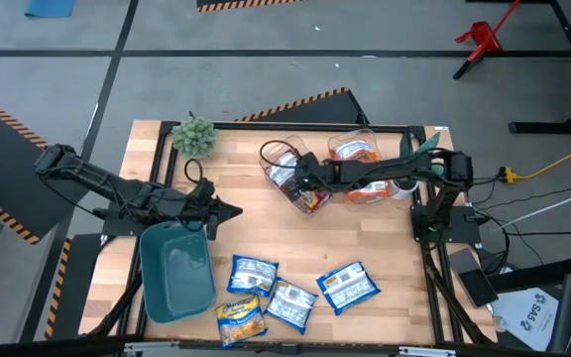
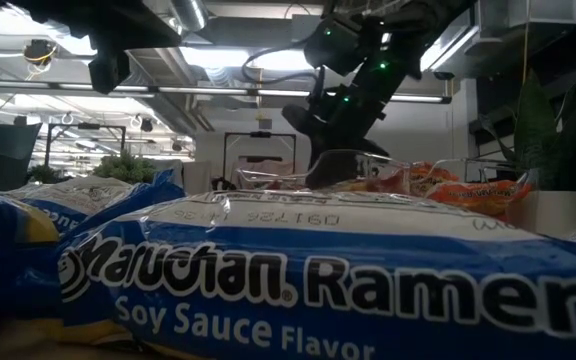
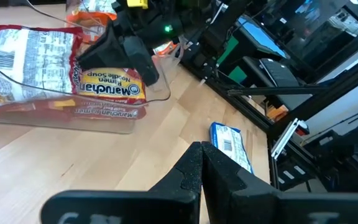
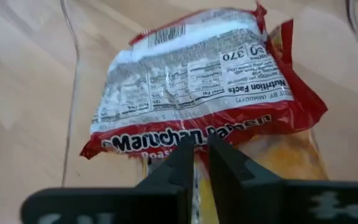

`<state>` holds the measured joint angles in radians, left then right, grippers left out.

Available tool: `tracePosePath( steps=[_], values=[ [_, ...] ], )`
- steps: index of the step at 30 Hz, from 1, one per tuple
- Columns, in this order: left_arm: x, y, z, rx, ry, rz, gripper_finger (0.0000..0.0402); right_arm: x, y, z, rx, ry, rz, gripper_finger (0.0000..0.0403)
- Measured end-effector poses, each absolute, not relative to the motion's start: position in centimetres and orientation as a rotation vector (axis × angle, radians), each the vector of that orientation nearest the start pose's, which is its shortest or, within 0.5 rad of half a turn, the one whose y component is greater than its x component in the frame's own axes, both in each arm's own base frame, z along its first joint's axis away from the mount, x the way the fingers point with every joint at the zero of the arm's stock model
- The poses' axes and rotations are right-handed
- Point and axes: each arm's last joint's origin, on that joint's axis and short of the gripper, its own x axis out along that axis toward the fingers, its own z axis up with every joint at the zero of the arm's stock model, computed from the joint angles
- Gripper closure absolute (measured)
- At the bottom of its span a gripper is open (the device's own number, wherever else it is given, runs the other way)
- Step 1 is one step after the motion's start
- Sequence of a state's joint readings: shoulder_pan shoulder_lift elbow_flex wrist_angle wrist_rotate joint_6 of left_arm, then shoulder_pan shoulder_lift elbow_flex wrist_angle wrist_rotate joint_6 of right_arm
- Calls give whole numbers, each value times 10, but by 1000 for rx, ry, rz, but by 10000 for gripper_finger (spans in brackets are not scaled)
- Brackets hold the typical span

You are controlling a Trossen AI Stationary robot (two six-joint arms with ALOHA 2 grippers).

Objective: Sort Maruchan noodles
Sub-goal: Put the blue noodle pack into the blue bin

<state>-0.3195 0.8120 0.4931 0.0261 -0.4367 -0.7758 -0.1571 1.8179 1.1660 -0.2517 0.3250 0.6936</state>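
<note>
Several Maruchan noodles packets show. Blue ones (image 1: 347,287) and a yellow one (image 1: 241,319) lie flat near the table's front edge. Red ones lie in a clear bin (image 1: 290,177) at the far middle. My right gripper (image 4: 201,150) reaches into that bin from the table's right, its fingers nearly together at the edge of the top red packet (image 4: 197,93), which lies label side up on another packet (image 4: 284,162). My left gripper (image 1: 232,210) hovers shut at mid left, above the teal bin (image 1: 176,273), holding nothing. My right gripper is at the top red packet's near long edge (image 4: 166,142), about midway along the red printed band. The fingers slant down from the table's right and lie across that edge. The packet lies flat on the packet beneath, inside the clear bin.
A second clear bin (image 1: 357,149) with orange packets stands at the far right, partly under my right arm. A small green plant (image 1: 193,136) stands at the far left corner. Bare wood lies between the clear bins and the blue packets.
</note>
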Motion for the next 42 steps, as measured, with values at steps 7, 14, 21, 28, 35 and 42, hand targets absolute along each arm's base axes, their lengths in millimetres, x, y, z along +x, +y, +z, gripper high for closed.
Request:
tracePosePath(
  steps=[7,14,21,28,35,42],
  values=[
    [174,-46,248,-673,219,198,401,372,-74,196,556,744,-646,359],
    [172,-51,249,-702,248,111,401,364,-35,270,452,861,-489,358],
    [169,-70,265,-724,267,1,401,333,68,306,401,1049,-207,358],
    [177,-89,287,-617,281,-39,401,281,162,292,378,1257,-259,338],
    [203,-105,278,-568,310,-22,401,244,214,279,443,1284,-403,201],
    [241,-126,252,-550,333,-41,401,218,216,246,432,1327,-729,82]
  ],
)
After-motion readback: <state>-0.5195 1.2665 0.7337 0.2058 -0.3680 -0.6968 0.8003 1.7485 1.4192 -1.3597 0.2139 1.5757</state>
